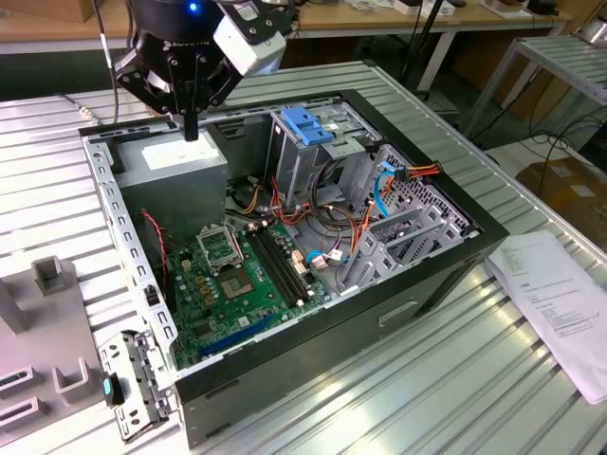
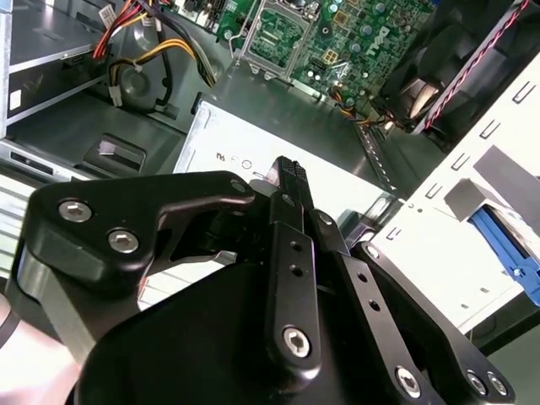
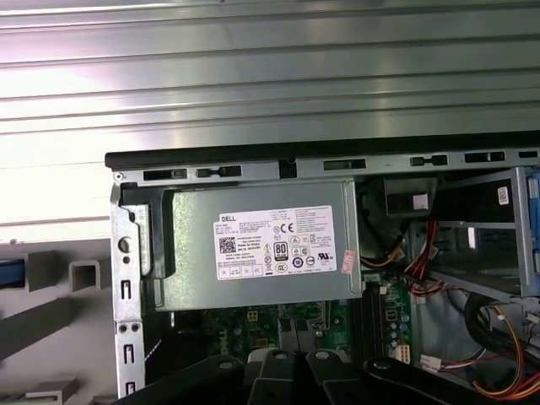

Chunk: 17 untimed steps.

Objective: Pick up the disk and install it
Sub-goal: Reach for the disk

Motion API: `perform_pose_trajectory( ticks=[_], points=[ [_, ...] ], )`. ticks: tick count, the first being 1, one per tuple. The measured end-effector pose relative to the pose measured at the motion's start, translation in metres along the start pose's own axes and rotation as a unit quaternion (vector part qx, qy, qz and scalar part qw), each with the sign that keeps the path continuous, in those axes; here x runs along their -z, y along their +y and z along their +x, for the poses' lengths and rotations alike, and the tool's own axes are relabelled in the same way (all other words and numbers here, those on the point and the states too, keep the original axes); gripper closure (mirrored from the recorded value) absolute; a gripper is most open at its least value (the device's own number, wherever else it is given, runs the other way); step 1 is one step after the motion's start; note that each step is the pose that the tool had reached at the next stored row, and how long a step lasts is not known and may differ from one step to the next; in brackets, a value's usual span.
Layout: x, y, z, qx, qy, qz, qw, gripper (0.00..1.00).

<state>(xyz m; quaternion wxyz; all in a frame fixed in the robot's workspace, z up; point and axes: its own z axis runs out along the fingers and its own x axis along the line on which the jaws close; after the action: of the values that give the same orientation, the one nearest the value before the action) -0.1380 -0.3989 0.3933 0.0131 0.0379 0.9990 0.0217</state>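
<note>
The disk is out of view. My gripper [image 1: 191,131] hangs over the back corner of the open computer case [image 1: 446,261], toward the exterior view's left. It is just above the grey power-supply box [image 1: 180,163] with the white sticker [image 3: 274,243]. Its black fingers [image 2: 289,181] are pressed together, shut on nothing, pointing down at the box top. The metal drive cage with a blue plastic handle [image 1: 305,123] stands inside the case, to the gripper's right in the exterior view.
A green motherboard [image 1: 237,275] and bundles of red, orange and blue cables [image 1: 379,185] fill the case floor. A grey slotted fixture [image 1: 43,322] and a metal bracket [image 1: 133,384] lie on the ribbed table at the exterior view's left. A paper sheet [image 1: 560,294] lies at its right.
</note>
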Motion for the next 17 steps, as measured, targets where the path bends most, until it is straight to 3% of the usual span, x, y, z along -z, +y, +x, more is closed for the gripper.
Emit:
perform_pose_trajectory(
  ticks=[17],
  points=[
    [0.0001, -0.0006, 0.0075, 0.0, 0.0, 0.0, 1.0, 0.89]
  ],
)
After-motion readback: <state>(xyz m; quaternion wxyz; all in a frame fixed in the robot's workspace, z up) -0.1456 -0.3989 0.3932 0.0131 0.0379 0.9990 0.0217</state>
